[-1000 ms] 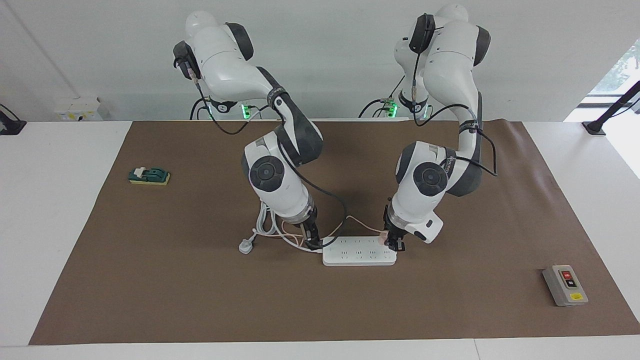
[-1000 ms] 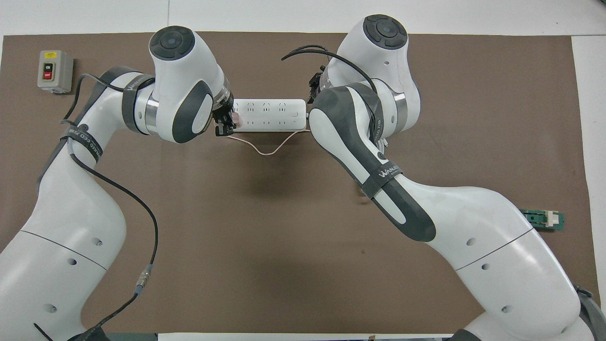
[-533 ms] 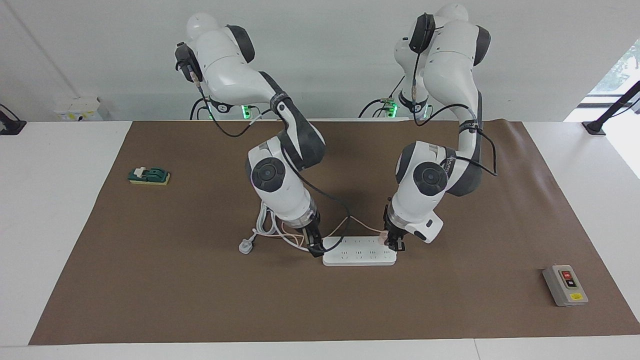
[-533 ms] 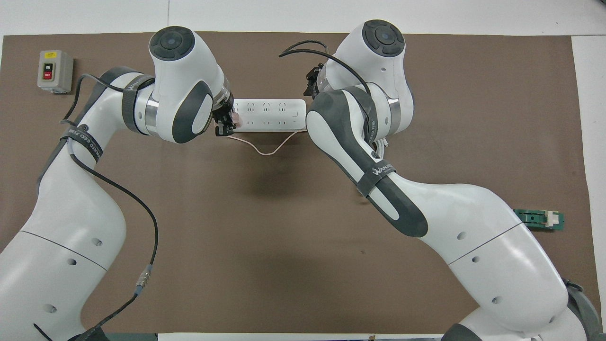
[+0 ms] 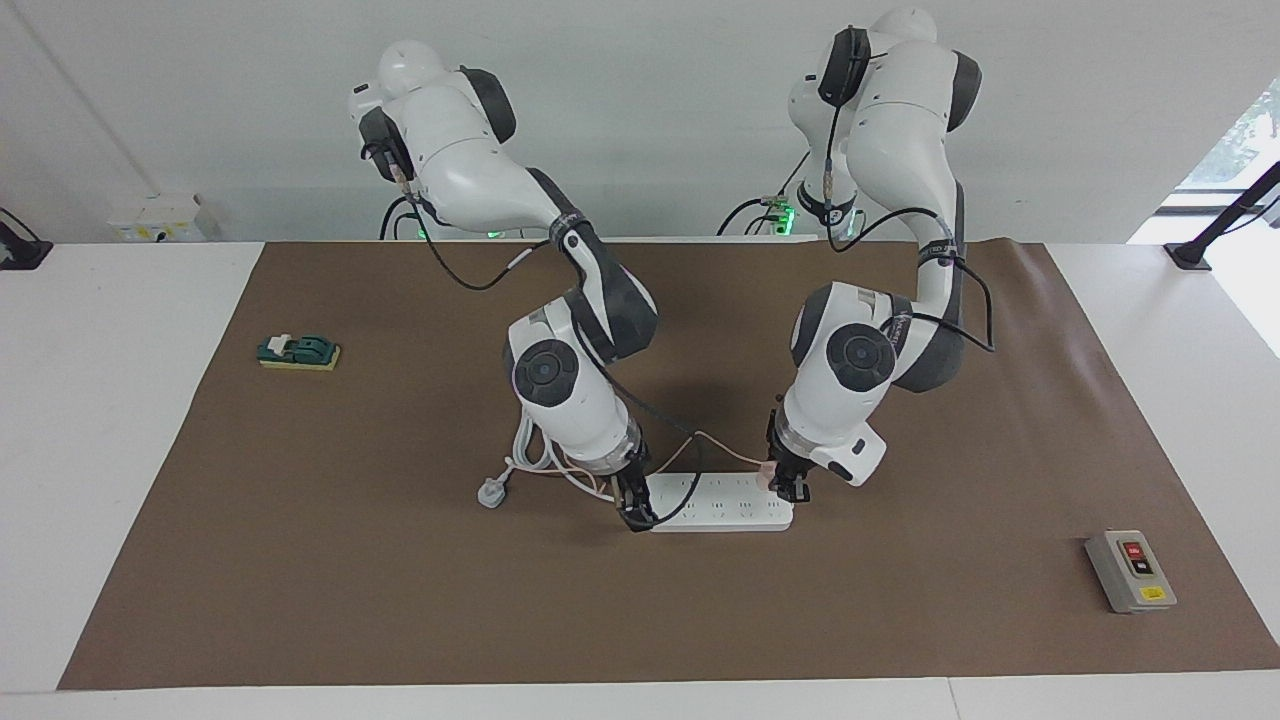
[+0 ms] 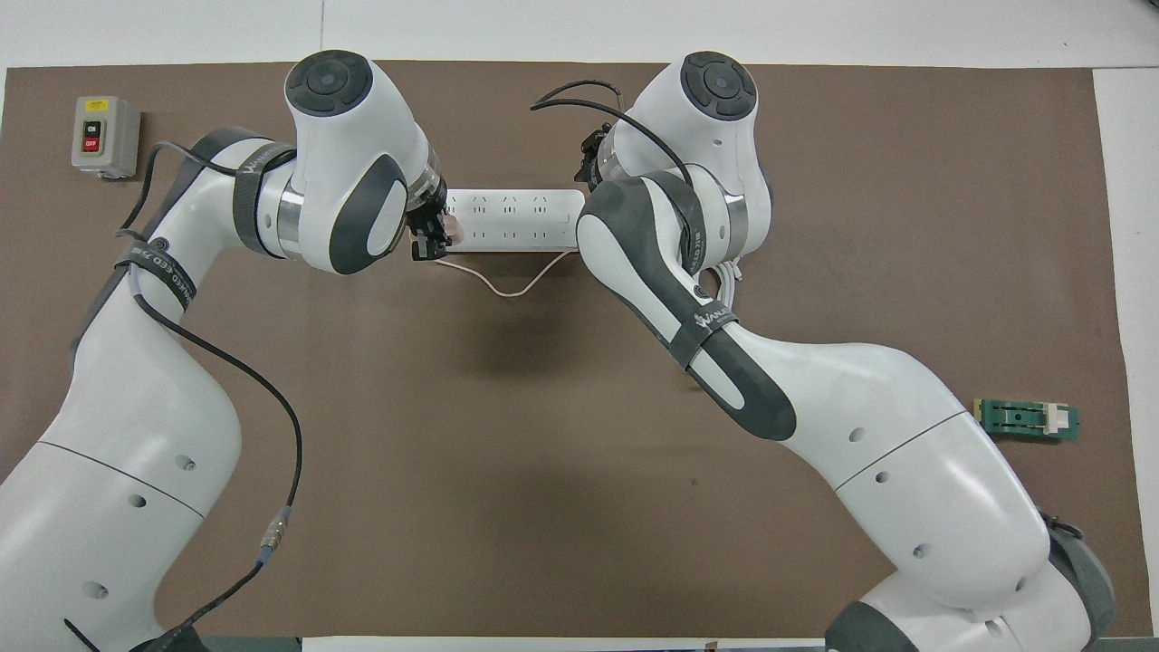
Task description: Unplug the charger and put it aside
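Note:
The pale pink charger (image 5: 766, 478) is plugged into the white power strip (image 5: 715, 502) at the strip's end toward the left arm. It also shows in the overhead view (image 6: 451, 232). My left gripper (image 5: 790, 487) is shut on the charger, low on the strip; it shows in the overhead view too (image 6: 433, 239). The thin pink cable (image 6: 507, 288) loops off the strip toward the robots. My right gripper (image 5: 634, 510) is down at the strip's other end, open just above it, and is mostly hidden under its arm in the overhead view.
The strip's thick white cord and plug (image 5: 492, 492) lie beside it toward the right arm's end. A grey box with red and black buttons (image 5: 1130, 571) sits toward the left arm's end. A green switch block (image 5: 298, 351) sits toward the right arm's end.
My right gripper has moved along the strip's end, away from the robots, and its arm has swung with it. My left gripper and the charger have not moved.

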Tool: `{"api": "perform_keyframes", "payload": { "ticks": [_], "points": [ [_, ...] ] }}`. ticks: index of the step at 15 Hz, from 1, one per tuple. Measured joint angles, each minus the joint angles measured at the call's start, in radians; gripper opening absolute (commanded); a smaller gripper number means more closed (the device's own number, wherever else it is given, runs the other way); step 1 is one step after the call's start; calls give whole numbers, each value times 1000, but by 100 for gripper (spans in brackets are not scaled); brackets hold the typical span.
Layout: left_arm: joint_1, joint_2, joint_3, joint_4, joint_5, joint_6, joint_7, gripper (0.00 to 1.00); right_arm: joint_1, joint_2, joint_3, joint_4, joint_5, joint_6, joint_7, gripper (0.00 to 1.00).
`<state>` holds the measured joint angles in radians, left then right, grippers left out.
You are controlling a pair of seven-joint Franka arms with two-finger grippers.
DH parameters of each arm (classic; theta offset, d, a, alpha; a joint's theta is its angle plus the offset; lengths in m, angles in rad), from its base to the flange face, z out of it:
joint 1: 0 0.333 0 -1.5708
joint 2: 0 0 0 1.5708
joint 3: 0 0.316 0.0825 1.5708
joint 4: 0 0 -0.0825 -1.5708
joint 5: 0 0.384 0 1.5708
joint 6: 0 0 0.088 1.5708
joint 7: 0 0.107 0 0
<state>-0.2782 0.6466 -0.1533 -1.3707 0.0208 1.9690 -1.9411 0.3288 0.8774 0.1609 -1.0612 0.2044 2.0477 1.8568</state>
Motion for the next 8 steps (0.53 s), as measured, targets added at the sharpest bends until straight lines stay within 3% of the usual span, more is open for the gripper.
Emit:
{"api": "perform_keyframes", "payload": {
  "ticks": [8],
  "points": [
    [0, -3, 0, -6, 0, 6, 0, 0, 32, 55, 0, 51, 0, 37, 33, 100]
  ]
}}
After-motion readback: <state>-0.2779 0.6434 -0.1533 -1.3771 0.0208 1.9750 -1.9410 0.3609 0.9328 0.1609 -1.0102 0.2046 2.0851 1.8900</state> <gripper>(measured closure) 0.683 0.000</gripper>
